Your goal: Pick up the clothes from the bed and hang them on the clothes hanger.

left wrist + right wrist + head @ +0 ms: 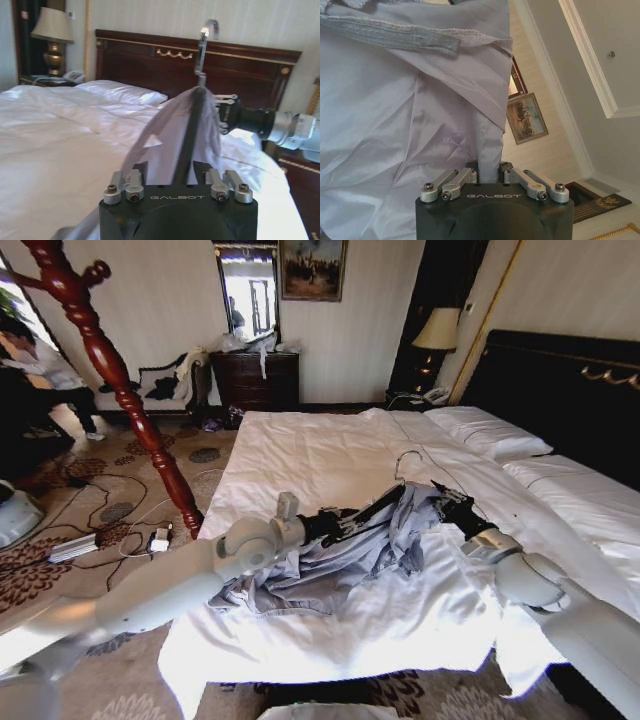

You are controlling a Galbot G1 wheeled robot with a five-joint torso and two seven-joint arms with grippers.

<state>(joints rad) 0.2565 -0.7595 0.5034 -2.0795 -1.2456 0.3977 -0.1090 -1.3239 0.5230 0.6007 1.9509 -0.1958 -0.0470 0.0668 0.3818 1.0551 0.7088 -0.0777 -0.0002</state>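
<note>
At the far left of the head view stands one dark red turned wooden post, rising from the patterned carpet beside the bed. We reach in from the left with our left arm, and our left gripper is opening around one sloping arm of the single black clothes hanger. In the left wrist view that gripper has its fingers spread apart on either side of the black bar, which runs up and away to the one small silver hook.

We count one garment. The clothes, light blue-grey, are partly draped over the hanger and partly heaped on the white sheet near the foot of the bed, lying under the gripper and the hanger.

Just right of the draped cloth, our right gripper comes in from the right arm and meets the cloth's edge. In the right wrist view this gripper is closed on a fold of the clothes.

Farther right, two white pillows lie against the one black headboard.
</note>
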